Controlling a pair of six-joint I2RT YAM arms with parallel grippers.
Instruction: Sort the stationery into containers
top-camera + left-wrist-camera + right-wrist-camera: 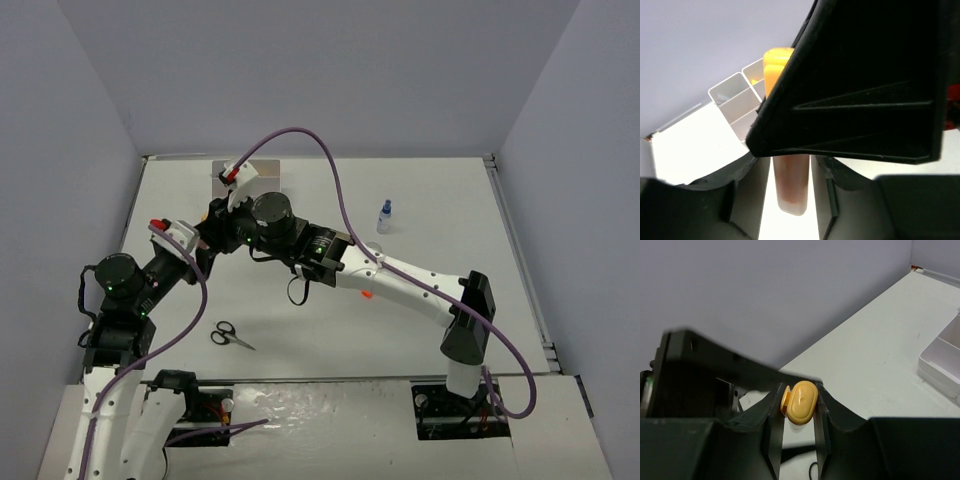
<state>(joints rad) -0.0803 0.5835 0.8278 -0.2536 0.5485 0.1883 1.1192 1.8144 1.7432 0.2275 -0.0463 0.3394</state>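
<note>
The job is only partly done, as far as I can see. The marker (pixel 790 185) with a yellow cap is up in the air, near the white box of little square holes (pixel 727 92) at the far side of the surface (pixel 330 340), and it is not in a hole yet. Both arms meet there and both have it between their fingers. The right fingers (pixel 827 415) are squeezed tight on the yellow cap end, one on each side, so they have hold of it. The left fingers (pixel 840 200) sit on each side of the marker's body, but they are a bit apart from it, with a thin strip of white showing on each side. So I think they have let go and the marker is going from the left arm to the right one. The black scissors (pixel 232 336) lie flat on the surface near the left arm's base, well away from the box. The small bottle with a blue cap (pixel 384 216) lies on its side on the right, also away from the box. I count one marker, one pair of scissors, one bottle, one orange-ended thing, one clear roll and one box. The arms hide most of the box, so I cannot tell what is inside it. All the loose things have to go in.
</note>
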